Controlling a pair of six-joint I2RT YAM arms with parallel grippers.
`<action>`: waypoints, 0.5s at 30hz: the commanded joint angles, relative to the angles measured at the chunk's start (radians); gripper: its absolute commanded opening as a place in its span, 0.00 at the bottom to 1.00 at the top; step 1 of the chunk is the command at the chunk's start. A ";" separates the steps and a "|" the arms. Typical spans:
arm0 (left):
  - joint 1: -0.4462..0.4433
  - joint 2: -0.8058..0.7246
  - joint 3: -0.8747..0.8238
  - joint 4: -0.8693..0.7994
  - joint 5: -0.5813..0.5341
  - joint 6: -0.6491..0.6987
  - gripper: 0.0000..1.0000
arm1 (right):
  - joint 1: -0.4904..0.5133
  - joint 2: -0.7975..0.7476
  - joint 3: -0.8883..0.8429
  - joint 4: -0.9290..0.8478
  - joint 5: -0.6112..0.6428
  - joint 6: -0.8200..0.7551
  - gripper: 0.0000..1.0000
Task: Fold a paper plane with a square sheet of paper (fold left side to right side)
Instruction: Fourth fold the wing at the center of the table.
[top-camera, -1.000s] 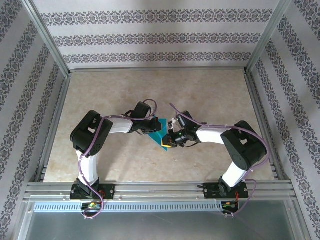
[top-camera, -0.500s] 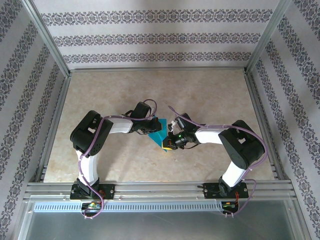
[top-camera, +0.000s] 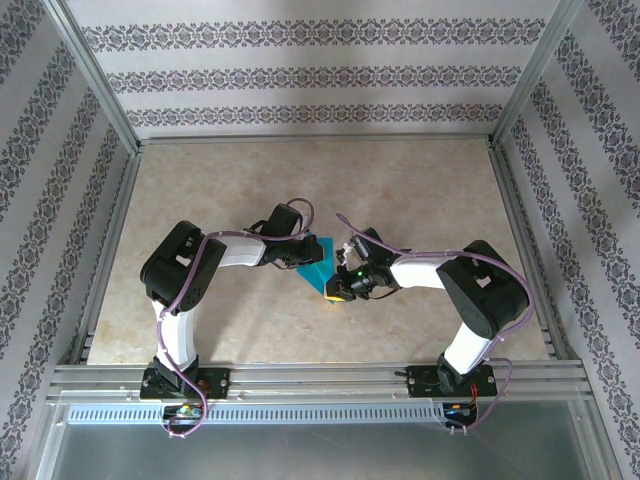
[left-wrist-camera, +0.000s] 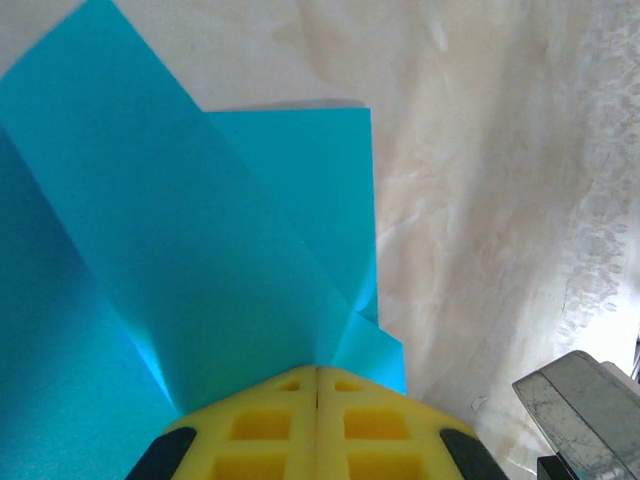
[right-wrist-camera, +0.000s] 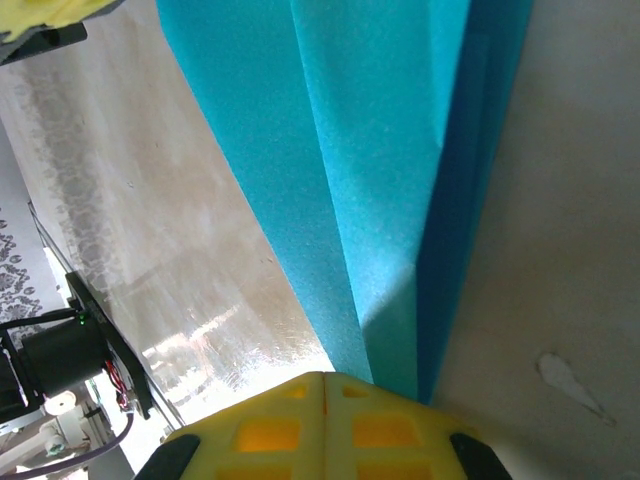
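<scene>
The left gripper (left-wrist-camera: 317, 372) is clenched, its yellow pads meeting along a thin seam, and the right gripper (right-wrist-camera: 325, 378) is closed the same way. Both sets of tips are cut off by the lower edge of their wrist views. It is hard to make out whether either one nips the teal-blue paper sheet (left-wrist-camera: 200, 250) or only presses down on it. From above, the left arm's wrist hides most of its own fingers. In the left wrist view the sheet spreads from the tips toward 12 and 10 o'clock, with one creased flap raised over a flat layer. A grey metal part (left-wrist-camera: 575, 395) is cut off at 4 o'clock and cannot be identified. In the right wrist view the sheet runs from the tips toward 12 o'clock as stacked folded layers. In the top view it lies between the two grippers, at 4 o'clock of the left and 11 o'clock of the right. Beneath it is a beige marbled tabletop (top-camera: 400, 190), edged by an aluminium frame (top-camera: 300, 375) and by walls (top-camera: 300, 80) papered in ornamental bands.
</scene>
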 joint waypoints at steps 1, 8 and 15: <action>-0.007 0.029 -0.035 -0.091 -0.063 0.004 0.00 | 0.012 0.019 -0.015 -0.010 0.008 -0.017 0.00; -0.006 0.029 -0.034 -0.091 -0.062 0.004 0.00 | 0.015 0.032 -0.014 -0.008 0.006 -0.018 0.00; -0.007 0.029 -0.035 -0.090 -0.064 0.004 0.00 | 0.017 0.036 -0.013 -0.006 0.004 -0.016 0.00</action>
